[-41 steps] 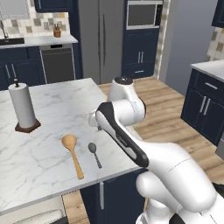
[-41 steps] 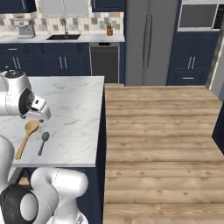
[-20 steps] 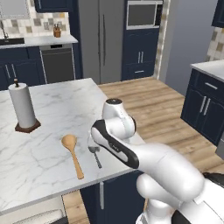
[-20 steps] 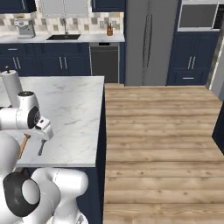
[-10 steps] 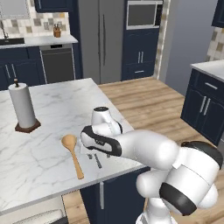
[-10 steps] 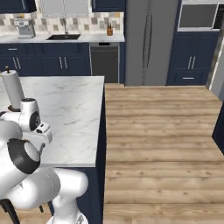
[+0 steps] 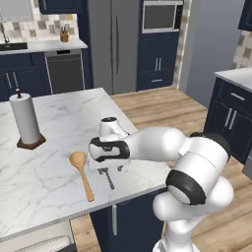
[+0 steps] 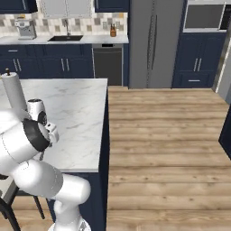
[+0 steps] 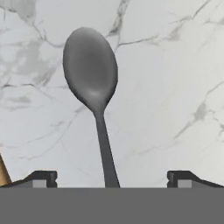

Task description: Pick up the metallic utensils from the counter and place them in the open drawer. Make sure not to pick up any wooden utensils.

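— Where's the metal spoon now?

— Flat on the counter, close to its front edge, bowl pointing away from the hand. In the hand view its handle runs straight down between the two fingertips.

— Has the gripper got it?

— No. The fingers are spread wide, one either side of the handle, neither touching it. The hand sits low, right over the spoon.

— And the wooden spoon?

— Just beside the metal one, on the side toward the paper towel roll, handle toward the front edge. The roll stands upright, well apart, nearer the far side of the slab.
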